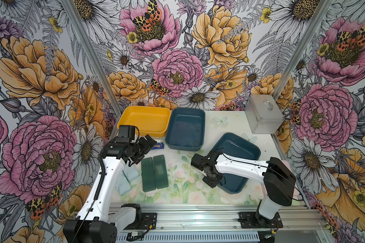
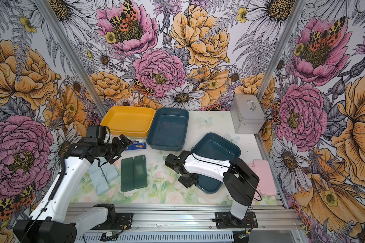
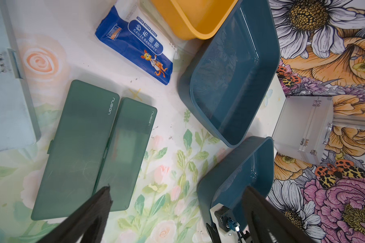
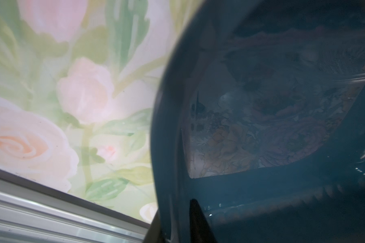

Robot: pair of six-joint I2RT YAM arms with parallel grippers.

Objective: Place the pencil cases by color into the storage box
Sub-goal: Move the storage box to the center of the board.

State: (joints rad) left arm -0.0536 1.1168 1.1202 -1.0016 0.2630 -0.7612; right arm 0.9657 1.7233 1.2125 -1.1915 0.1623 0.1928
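Left pincer point(image 1: 144, 150) hangs wide open above the counter point(image 1: 183, 189) by the gauze packet point(image 3: 135, 42). Right pincer point(image 1: 212, 181) is clamped on the near rim of the skewed teal bin point(image 1: 236, 151), close to the counter's front edge. Green pencil cases point(image 1: 154, 173) lie touching side by side mid-counter, with open counter between them and that bin; pale blue cases point(image 1: 128, 178) are partly under the left arm, and pink cases point(image 2: 263, 176) sit at the right edge, partly behind the right arm.
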